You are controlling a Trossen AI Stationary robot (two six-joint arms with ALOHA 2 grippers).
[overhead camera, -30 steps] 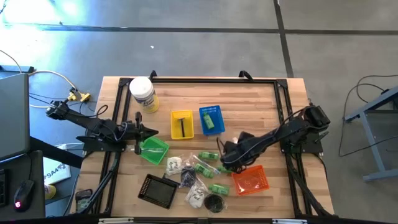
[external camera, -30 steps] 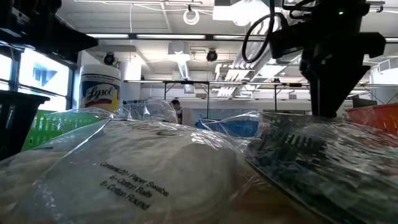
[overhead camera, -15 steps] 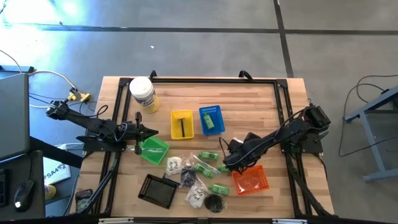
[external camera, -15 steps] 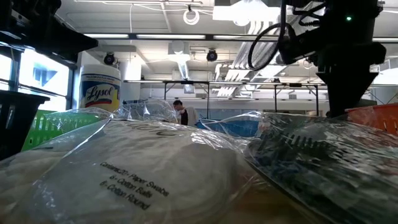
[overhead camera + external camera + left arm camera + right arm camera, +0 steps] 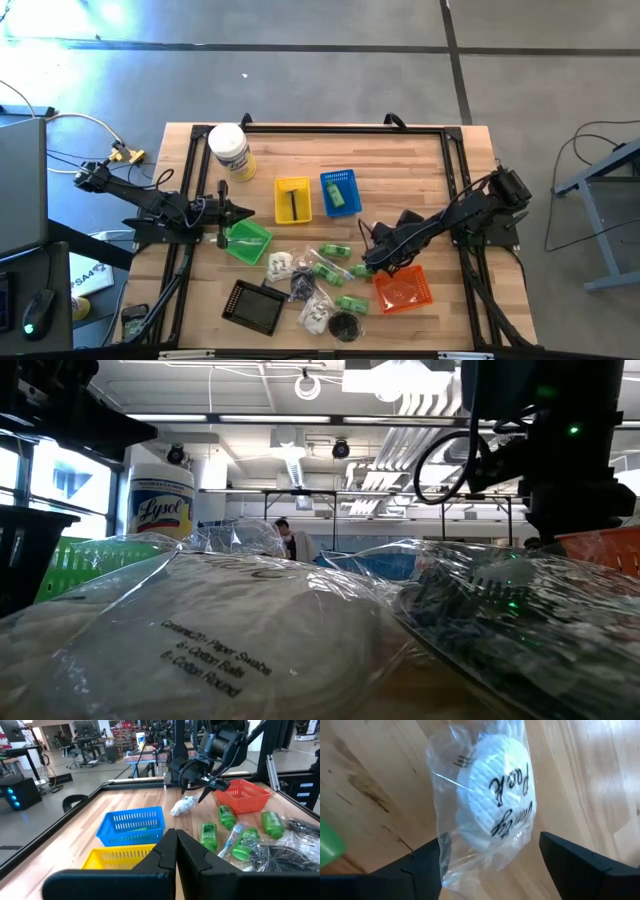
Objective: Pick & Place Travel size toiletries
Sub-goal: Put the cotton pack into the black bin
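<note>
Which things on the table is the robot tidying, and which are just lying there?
For the job:
- small green plastic bottles
- clear plastic packet of white cotton pads, between the open right gripper's fingers
- clear packets with white contents
- black tray

Just lying about:
- big white jar with yellow label

Bare wood [image 5: 400,170] at far side free; near side crowded w/ bottles [image 5: 330,268], packets [image 5: 318,315].
</note>
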